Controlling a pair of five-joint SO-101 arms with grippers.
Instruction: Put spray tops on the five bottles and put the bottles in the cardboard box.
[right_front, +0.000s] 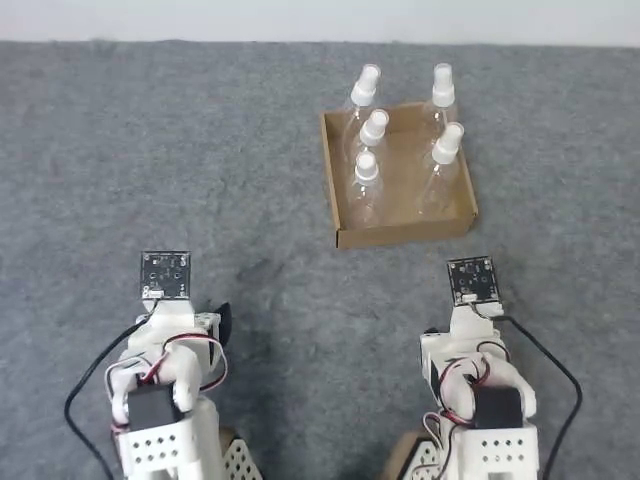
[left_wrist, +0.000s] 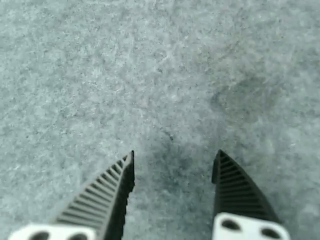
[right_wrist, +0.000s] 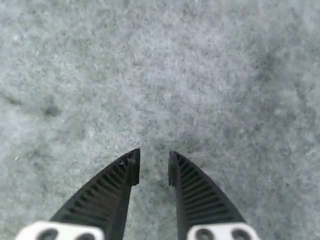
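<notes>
The cardboard box (right_front: 403, 233) sits on the grey carpet at the back right. Several clear bottles stand upright inside it, each with a white spray top: one at the far left (right_front: 365, 84), one at the far right (right_front: 442, 86), one in the middle (right_front: 373, 128), and two nearer ones (right_front: 366, 178) (right_front: 447, 150). My left gripper (left_wrist: 175, 157) is open wide over bare carpet, holding nothing. My right gripper (right_wrist: 154, 156) is open by a narrow gap, also over bare carpet. Both arms (right_front: 165, 340) (right_front: 475, 350) are folded back at the near edge, well short of the box.
Grey carpet (right_front: 180, 150) covers the whole table, with open room to the left of the box and between the arms. A white wall strip (right_front: 300, 20) runs along the far edge.
</notes>
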